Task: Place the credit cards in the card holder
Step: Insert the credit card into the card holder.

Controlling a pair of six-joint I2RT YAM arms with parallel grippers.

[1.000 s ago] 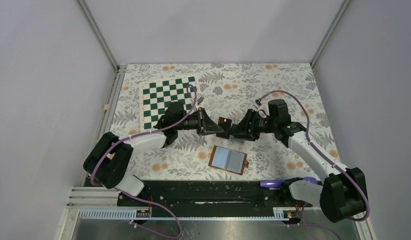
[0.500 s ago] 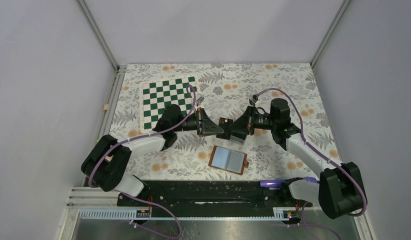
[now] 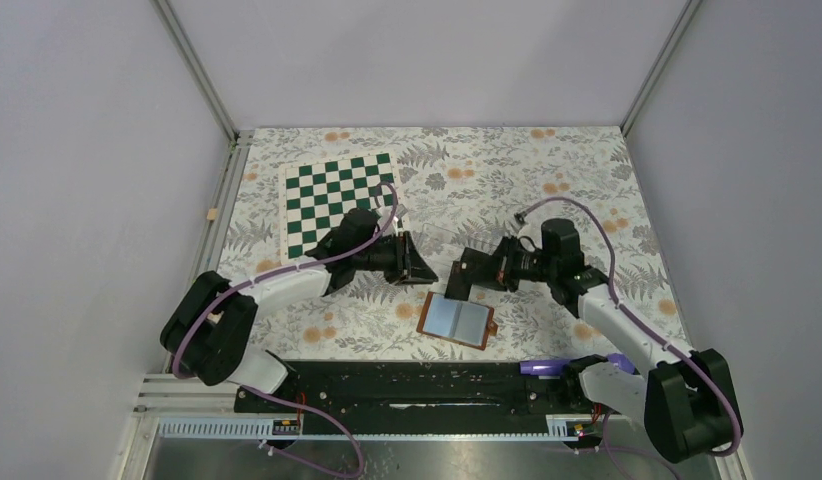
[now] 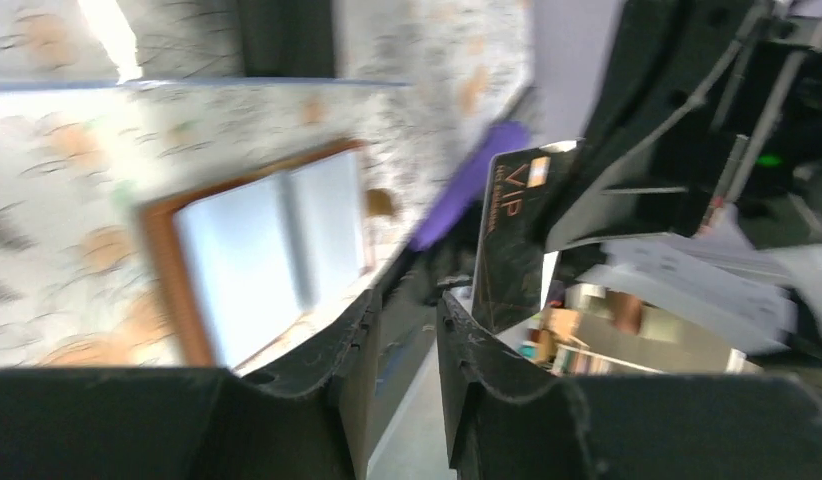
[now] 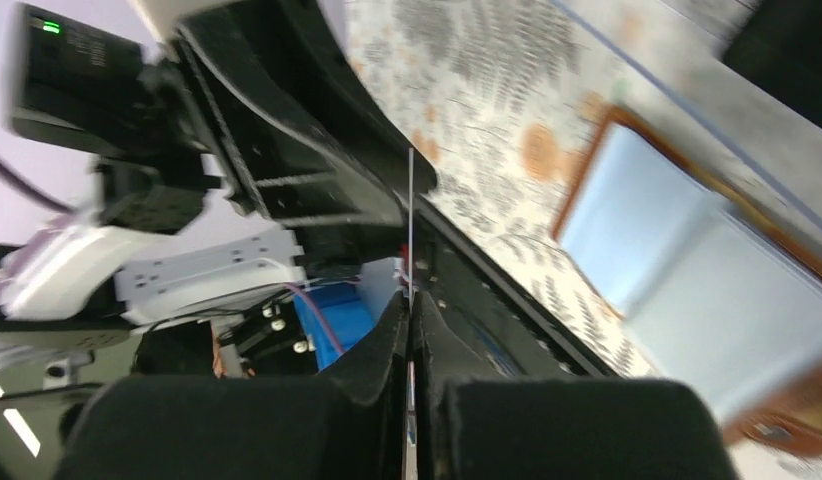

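Right claw (image 5: pixel 411 310) clamped on black credit card (image 4: pixel 509 240), held edge-on near open card holder (image 3: pixel 457 320) on tabletop (image 3: pixel 587 170). Left claw (image 4: pixel 407 300) slightly apart, empty.

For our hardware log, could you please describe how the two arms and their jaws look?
Both the left arm and the right arm have white links between bulky black joints. A thin purple cable loops along each. The jaws are matt black with straight inner edges. A small green light glows on the left arm's black wrist box.
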